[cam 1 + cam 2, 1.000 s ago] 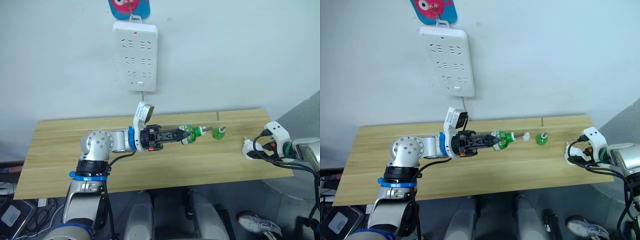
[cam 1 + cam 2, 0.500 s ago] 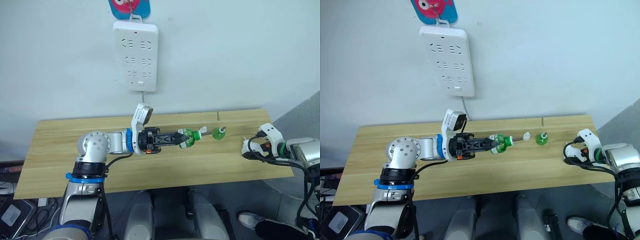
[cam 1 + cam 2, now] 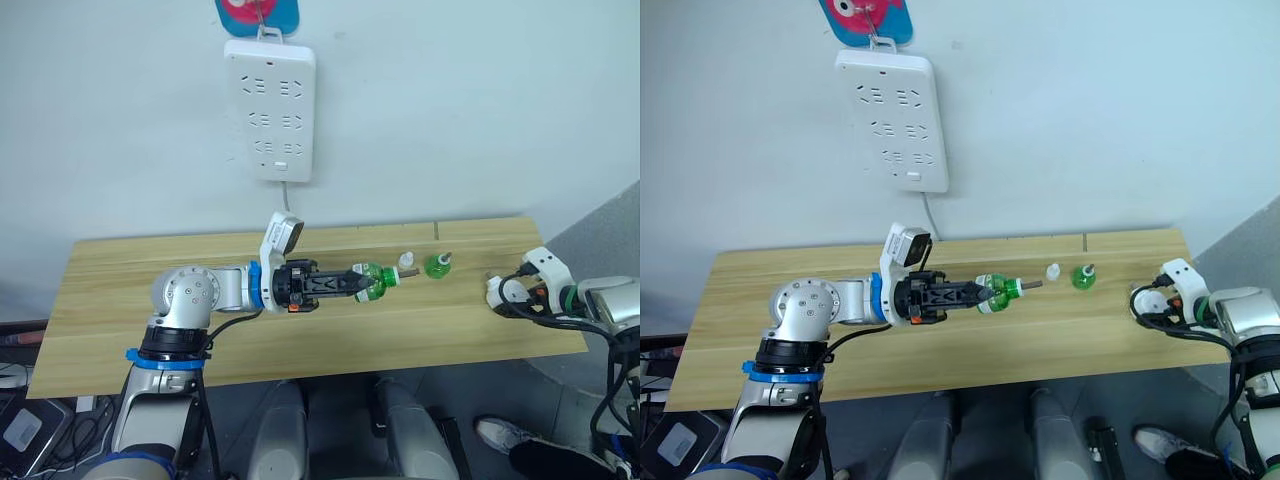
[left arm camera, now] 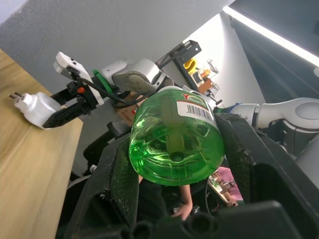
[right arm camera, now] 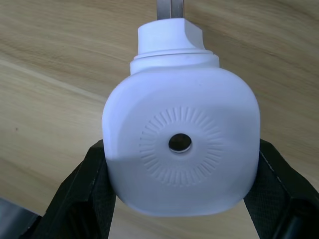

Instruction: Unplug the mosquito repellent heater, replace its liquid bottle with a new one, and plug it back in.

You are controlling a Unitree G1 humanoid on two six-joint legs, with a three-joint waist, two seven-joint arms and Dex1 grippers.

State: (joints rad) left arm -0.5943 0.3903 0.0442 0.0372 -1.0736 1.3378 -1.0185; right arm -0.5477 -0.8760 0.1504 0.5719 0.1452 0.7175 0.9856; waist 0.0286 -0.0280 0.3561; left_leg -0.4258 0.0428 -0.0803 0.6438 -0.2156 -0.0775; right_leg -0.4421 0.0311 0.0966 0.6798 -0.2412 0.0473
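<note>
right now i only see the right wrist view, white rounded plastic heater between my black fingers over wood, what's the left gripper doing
Observer: The left gripper is shut on a clear green plastic bottle, held sideways over the wooden table.
Operator: any other bottle out there
Observer: Yes, a second small green bottle stands upright on the table between the two arms, a small white cap beside it.
Operator: where's the socket
Observer: A long white power strip hangs on the wall above the table, up and to the left of your white heater.
</note>
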